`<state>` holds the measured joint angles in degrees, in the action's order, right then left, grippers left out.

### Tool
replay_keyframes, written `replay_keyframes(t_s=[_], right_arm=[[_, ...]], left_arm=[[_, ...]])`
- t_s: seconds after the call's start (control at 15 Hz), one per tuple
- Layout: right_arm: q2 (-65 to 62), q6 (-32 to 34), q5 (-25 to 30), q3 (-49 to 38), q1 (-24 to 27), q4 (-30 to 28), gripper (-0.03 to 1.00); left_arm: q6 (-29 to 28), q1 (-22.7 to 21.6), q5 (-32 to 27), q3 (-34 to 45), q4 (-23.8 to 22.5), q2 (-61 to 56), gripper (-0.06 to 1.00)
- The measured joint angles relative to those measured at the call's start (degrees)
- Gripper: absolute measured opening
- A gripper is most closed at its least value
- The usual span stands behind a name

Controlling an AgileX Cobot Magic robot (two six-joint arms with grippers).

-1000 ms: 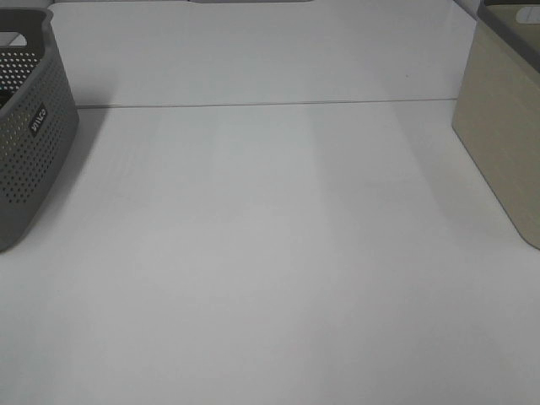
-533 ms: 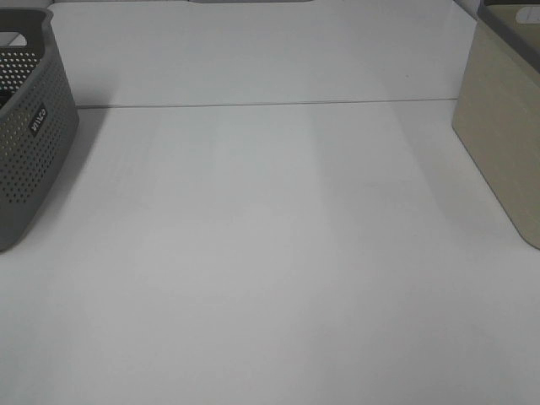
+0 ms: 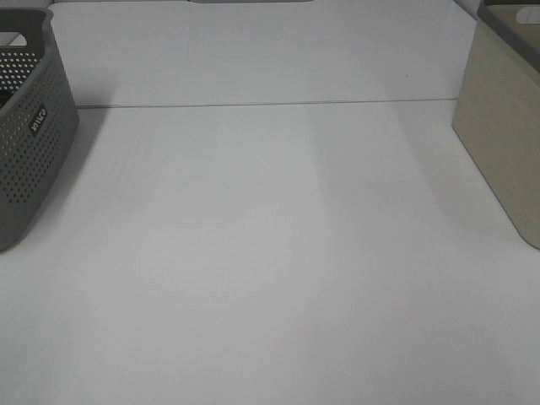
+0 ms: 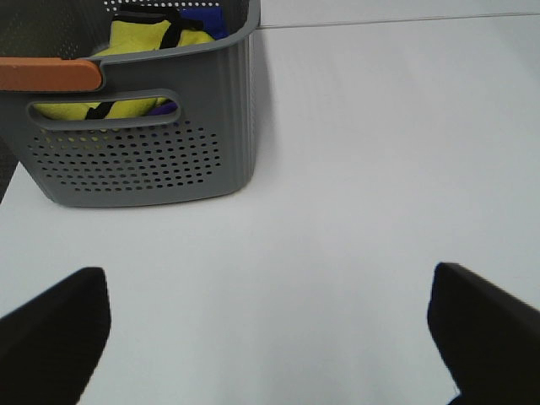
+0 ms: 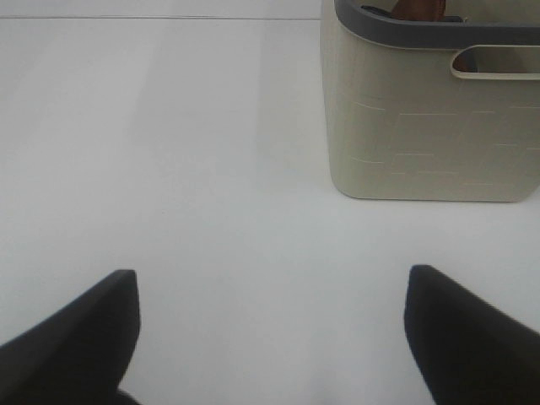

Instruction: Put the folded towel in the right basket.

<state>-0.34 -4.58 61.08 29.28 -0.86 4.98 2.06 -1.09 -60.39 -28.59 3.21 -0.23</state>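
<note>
White tabletop spreads bare between the two baskets. You have both grippers, left gripper and right gripper, with fingers wide apart, holding nothing. No folded towel lies on the table; something brownish shows inside the beige rectangular plastic basket at three o'clock, possibly the towel, but you cannot tell. Confirm that before retracting. At nine o'clock the grey perforated plastic basket holds yellow cloth; nothing blocks either arm.
</note>
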Motion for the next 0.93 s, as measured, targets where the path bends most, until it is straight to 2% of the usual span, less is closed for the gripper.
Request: replay_keyframes(t_s=[0.93], right_arm=[[0.0,0.0,0.0,0.0,0.0,0.2,0.81]], left_arm=[[0.0,0.0,0.0,0.0,0.0,0.0,0.97]])
